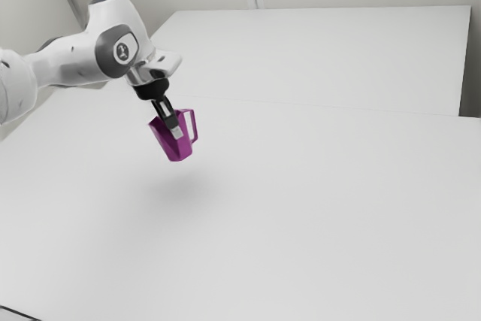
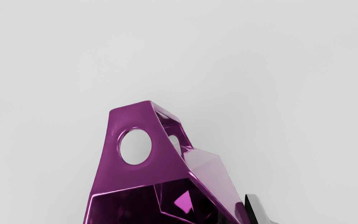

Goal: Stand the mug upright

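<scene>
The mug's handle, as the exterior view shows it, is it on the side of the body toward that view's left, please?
No, the handle juts from the mug toward the exterior view's right.

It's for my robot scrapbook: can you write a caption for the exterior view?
The robot's hand holds a tilted purple mug above the pale table.

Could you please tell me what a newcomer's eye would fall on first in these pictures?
Most likely the glossy purple mug, tilted and held above the pale table by the end effector, with a soft shadow below it. Next would come the white arm, reaching in from the exterior view's left. In the wrist view, the round hole in the mug's purple surface also stands out.
</scene>
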